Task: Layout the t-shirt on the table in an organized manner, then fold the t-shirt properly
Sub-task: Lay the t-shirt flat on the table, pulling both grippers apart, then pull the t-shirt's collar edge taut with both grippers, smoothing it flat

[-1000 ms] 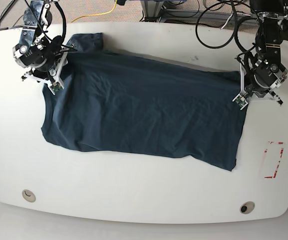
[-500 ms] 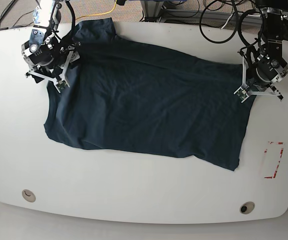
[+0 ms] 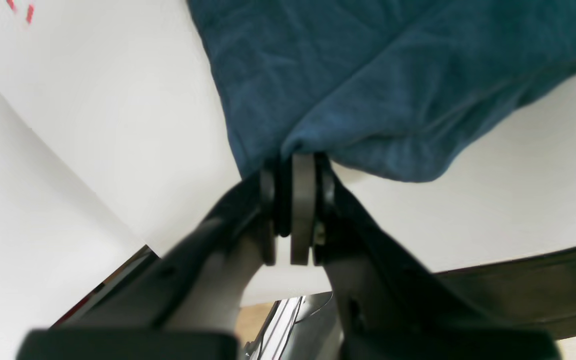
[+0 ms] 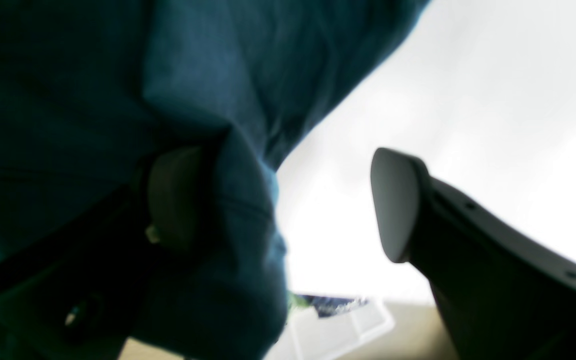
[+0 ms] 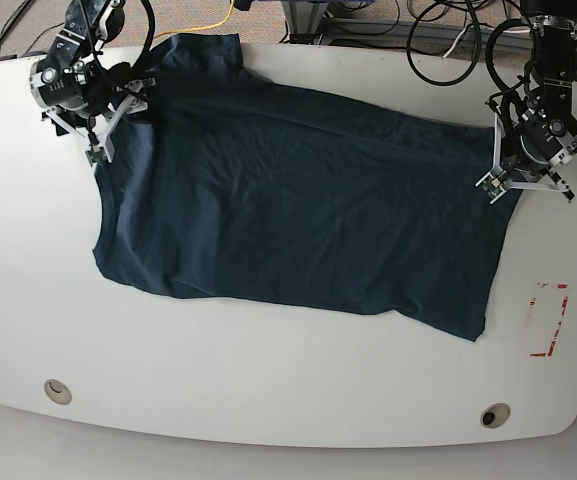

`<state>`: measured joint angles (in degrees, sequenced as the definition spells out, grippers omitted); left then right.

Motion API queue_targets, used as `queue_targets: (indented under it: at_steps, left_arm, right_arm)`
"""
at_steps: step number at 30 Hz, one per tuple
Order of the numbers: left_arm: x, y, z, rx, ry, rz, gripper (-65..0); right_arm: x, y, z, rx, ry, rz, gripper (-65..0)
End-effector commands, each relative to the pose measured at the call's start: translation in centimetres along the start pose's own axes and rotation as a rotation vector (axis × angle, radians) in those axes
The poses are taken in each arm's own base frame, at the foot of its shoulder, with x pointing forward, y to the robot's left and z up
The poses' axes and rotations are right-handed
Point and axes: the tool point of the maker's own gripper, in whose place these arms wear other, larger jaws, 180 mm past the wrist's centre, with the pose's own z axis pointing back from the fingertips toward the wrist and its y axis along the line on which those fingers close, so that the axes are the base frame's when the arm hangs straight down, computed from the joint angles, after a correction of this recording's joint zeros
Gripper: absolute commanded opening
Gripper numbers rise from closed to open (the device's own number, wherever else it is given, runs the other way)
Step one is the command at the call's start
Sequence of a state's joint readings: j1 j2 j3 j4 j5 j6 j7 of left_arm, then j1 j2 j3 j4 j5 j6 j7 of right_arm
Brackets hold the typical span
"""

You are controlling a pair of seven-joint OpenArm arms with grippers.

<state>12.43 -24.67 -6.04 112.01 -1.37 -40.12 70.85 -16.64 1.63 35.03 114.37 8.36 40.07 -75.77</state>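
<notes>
The dark navy t-shirt (image 5: pixel 298 210) lies spread and wrinkled across the white table (image 5: pixel 268 380), one sleeve (image 5: pixel 203 50) at the far left. At the shirt's right edge my left gripper (image 5: pixel 498 185) is shut on the hem. The left wrist view shows that gripper (image 3: pixel 295 162) pinching a bunched fold of the t-shirt (image 3: pixel 368 75). My right gripper (image 5: pixel 101 140) is at the shirt's far-left corner. In the right wrist view its jaws (image 4: pixel 288 205) stand wide open, with the t-shirt (image 4: pixel 118 75) draped over one finger and the other fingertip (image 4: pixel 395 205) bare.
A red tape rectangle (image 5: pixel 548 320) marks the table at the right. Two grommet holes (image 5: pixel 58 391) (image 5: pixel 495 415) sit near the front edge. Cables (image 5: pixel 438 40) and a yellow cord (image 5: pixel 203 28) lie beyond the far edge.
Both arms have moved toward the far edge, pulling the t-shirt up and flatter. The right gripper has opened and let go of the cloth; the left stays shut.
</notes>
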Motion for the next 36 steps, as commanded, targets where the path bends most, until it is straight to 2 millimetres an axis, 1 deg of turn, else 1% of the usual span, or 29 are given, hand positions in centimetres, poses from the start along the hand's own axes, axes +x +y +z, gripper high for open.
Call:
queue_targets:
  at_steps: [1,4,6,9,13,17,21,24,26,30,35,36]
  left_arm:
    - [0.0,1.3,0.6,0.041,-0.001,-0.006,-65.0]
    - [-0.1,1.3,0.5,0.041,0.001,-0.006,-65.0]
    - [-0.1,1.3,0.5,0.04,0.002,-0.006,-65.0]
    - [-0.2,1.3,0.5,0.042,0.004,-0.007,-65.0]
    - [-0.2,1.3,0.5,0.042,0.004,-0.007,-65.0]
    - [-0.4,1.7,0.6,0.052,0.012,-0.016,-65.0]
    - [-0.6,2.1,0.7,0.06,0.016,-0.023,-65.0]
    - [-0.5,2.3,0.7,0.064,0.015,-0.023,-65.0]
    - [-0.5,2.3,0.7,0.064,0.015,-0.023,-65.0]
    - [-1.0,3.1,1.0,0.082,0.026,-0.041,-65.0]
    - [-0.3,3.4,1.0,0.089,-0.013,-0.049,-65.0]
    - [-0.3,3.4,1.0,0.089,-0.018,-0.048,-65.0]
  right_arm:
    - [0.5,-0.6,0.7,-0.001,-0.054,-0.056,-17.3]
    - [-0.1,-1.3,0.9,0.009,-0.074,-0.118,-17.3]
    - [-0.4,-1.2,0.7,0.036,-0.087,-0.152,-17.4]
    - [-0.1,-1.2,0.7,0.08,-0.133,-0.207,-17.4]
    - [-0.3,-1.3,0.5,0.128,-0.173,-0.279,-17.4]
    - [-0.3,-1.3,-0.3,0.196,-0.212,-0.371,-17.4]
    - [-1.0,-1.9,-1.3,0.226,-0.217,-0.462,-17.4]
    - [-1.2,-3.1,-1.9,0.234,-0.218,-0.505,-17.4]
    - [-1.2,-3.4,-2.3,0.25,-0.222,-0.526,-17.4]
    - [-0.9,-2.6,-3.0,0.329,-0.247,-0.575,-17.4]
    - [-0.4,-1.1,-3.1,0.424,-0.29,-0.623,-17.6]
    - [-0.6,-0.8,-3.1,0.433,-0.286,-0.628,-17.6]
